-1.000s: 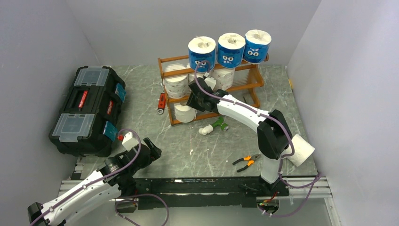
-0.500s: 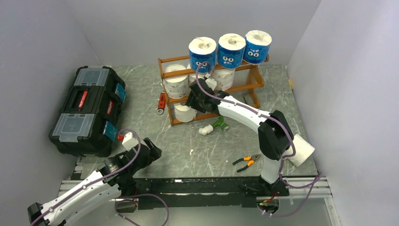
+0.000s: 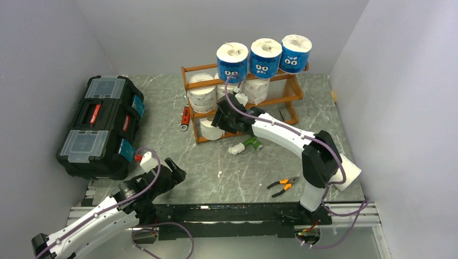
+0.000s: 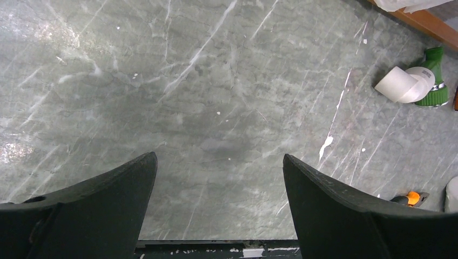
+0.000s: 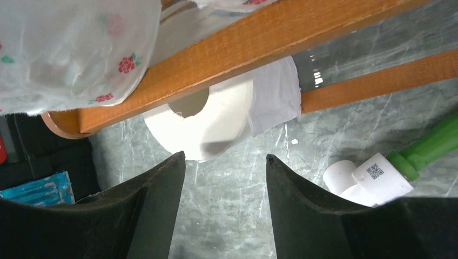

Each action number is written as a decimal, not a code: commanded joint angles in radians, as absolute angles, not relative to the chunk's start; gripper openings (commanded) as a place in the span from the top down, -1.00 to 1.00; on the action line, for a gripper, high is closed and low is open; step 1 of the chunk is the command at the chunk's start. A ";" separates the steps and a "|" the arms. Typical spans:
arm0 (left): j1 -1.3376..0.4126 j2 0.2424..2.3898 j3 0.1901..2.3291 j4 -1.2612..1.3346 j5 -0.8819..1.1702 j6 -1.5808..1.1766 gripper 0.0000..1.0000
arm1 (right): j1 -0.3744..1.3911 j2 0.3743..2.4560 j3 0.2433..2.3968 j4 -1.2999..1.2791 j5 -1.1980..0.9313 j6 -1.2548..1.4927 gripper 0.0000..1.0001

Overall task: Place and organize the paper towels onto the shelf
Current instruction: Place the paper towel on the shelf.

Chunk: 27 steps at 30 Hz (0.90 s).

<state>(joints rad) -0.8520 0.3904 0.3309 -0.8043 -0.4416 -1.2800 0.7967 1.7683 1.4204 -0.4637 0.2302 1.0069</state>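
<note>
The shelf [image 3: 289,100] stands at the back of the table with three blue paper towels [image 3: 265,55] on its top tier. White rolls [image 3: 201,98] sit on the middle tier. One white roll [image 3: 209,129] stands upright on the lowest tier. My right gripper [image 3: 217,123] is just beside that roll. In the right wrist view the jaws [image 5: 226,159] are open and empty, with the roll [image 5: 208,121] just beyond them under the orange rail [image 5: 259,40]. Another white roll [image 3: 350,171] lies by the right arm's base. My left gripper [image 4: 220,159] hangs open over bare table.
A black toolbox [image 3: 100,127] with clear lids occupies the left side. A green-and-white tool [image 3: 246,144] lies in front of the shelf, close to my right fingers [image 5: 302,205]. Orange-handled pliers [image 3: 283,184] lie near the front edge, and a red tool [image 3: 185,116] sits left of the shelf.
My right gripper has opened and let go of the white roll, which now rests on the lowest tier. The right elbow has shifted a little to the right. The left arm has not moved.
</note>
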 commanded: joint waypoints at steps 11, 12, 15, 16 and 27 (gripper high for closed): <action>-0.849 0.368 0.330 -0.782 -0.437 -1.294 -0.85 | 0.833 1.647 1.389 -0.511 0.239 1.003 -0.19; -0.849 0.366 0.329 -0.781 -0.438 -1.293 -0.85 | 0.840 1.635 1.390 -0.523 0.239 0.996 -0.19; -0.849 0.366 0.327 -0.776 -0.440 -1.292 -0.85 | 0.859 1.575 1.366 -0.536 0.245 0.974 -0.19; -0.851 0.367 0.329 -0.774 -0.441 -1.292 -0.85 | 0.866 1.549 1.350 -0.531 0.254 0.963 -0.19; -0.851 0.421 0.314 -0.683 -0.445 -1.272 -0.85 | 0.910 1.075 0.762 -0.022 0.392 0.711 -0.05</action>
<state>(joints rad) -0.8520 0.3923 0.3275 -0.7639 -0.4419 -1.2793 0.9058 1.1904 0.9440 -0.3050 0.3145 0.8471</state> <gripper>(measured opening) 0.927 0.544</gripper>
